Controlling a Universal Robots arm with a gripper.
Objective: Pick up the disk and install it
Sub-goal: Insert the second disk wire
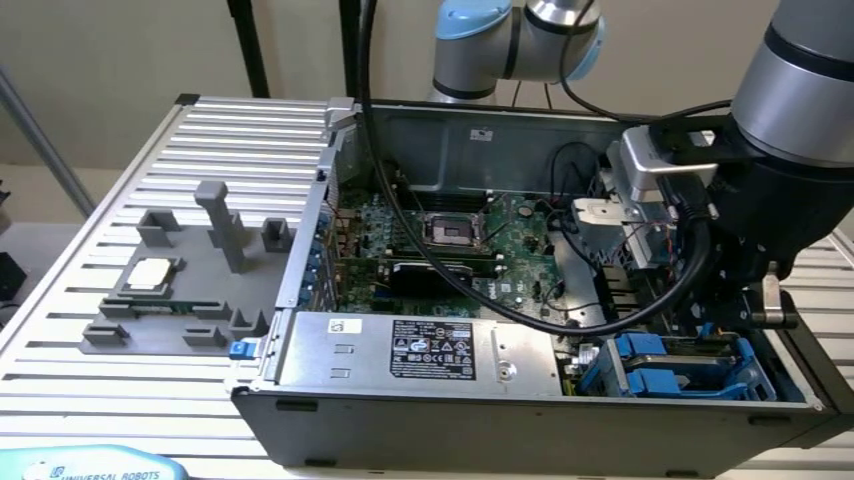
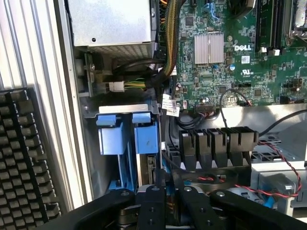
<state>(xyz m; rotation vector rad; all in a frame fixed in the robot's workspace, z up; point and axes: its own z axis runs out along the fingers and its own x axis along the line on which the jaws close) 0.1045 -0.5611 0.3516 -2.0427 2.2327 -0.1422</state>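
Hand [image 2: 160,191] hangs low in the case [image 1: 534,420], fingers nearly together, not holding the disk [image 2: 146,143] (blue carrier) standing on edge in its bay.

The disk [image 2: 146,139] wears a bright blue carrier around a silver-grey body. The claw [image 2: 165,201] is black. The motherboard [image 1: 447,245] is green with small dark chips, and bears a ribbed silver heatsink [image 2: 209,49]. The power supply [image 1: 400,345] is silver with a black label. The table [image 1: 107,200] is pale grey, ridged in parallel stripes.
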